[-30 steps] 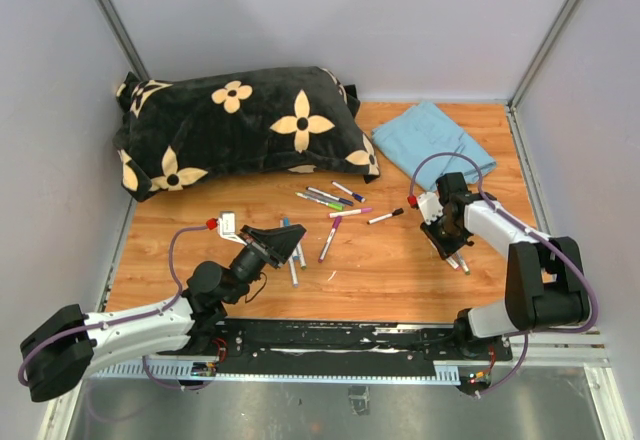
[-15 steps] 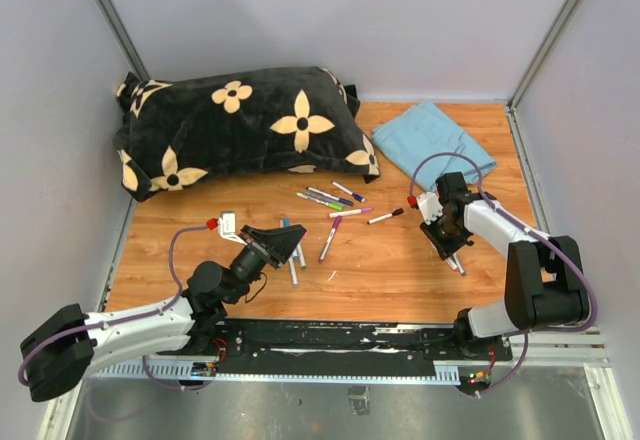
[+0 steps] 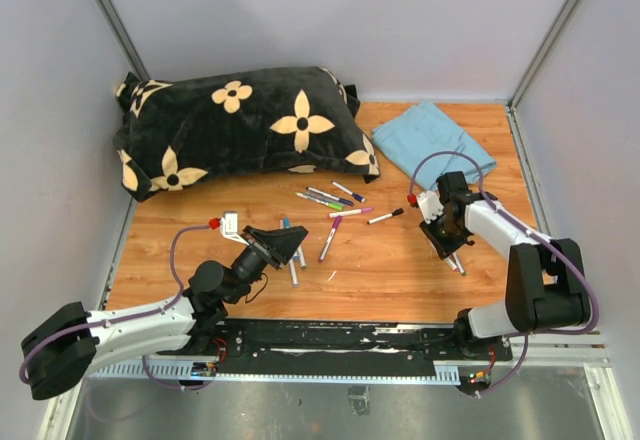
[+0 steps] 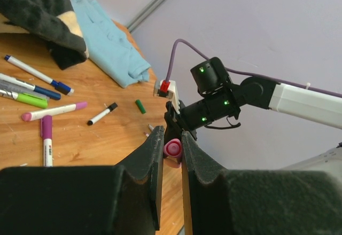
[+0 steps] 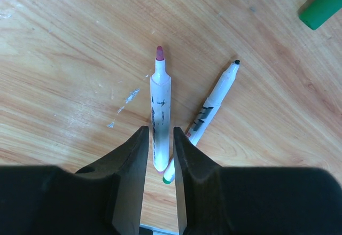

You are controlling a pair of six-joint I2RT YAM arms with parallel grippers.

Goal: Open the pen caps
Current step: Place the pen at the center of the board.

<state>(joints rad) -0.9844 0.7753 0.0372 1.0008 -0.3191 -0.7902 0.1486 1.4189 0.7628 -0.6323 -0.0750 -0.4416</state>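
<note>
My left gripper (image 4: 172, 149) hangs above the table (image 4: 107, 144) with its fingers (image 4: 154, 152) pinched on a pink cap (image 4: 172, 148). Only the cap's round end shows between the pads; the rest is hidden by them. From the top camera it is too small to make out.

My right gripper (image 5: 161, 133) is low over the wood, one finger on each side of an uncapped pen (image 5: 160, 107) with a pinkish tip. The barrel nearly fills the gap. I cannot tell whether the pads press on it or only stand close beside it. Its rear end shows down between my fingers.

A second pen (image 5: 215, 102), bare black tip, lies slanted just beside the first. Its lower end runs under my right-hand finger, with a green bit showing there. A green cap (image 5: 320, 8) lies loose at the upper corner, cut off by the picture's edge.

From above, my right wrist covers both bare pens; only pale ends poke out beneath it.

Mid-table lie the other pens (image 3: 328, 205), caps on: blue, green, pink, purple, black. Some overlap, so I cannot count them surely. Behind them are a pillow (image 3: 235, 125) and a blue cloth (image 3: 435, 140).
</note>
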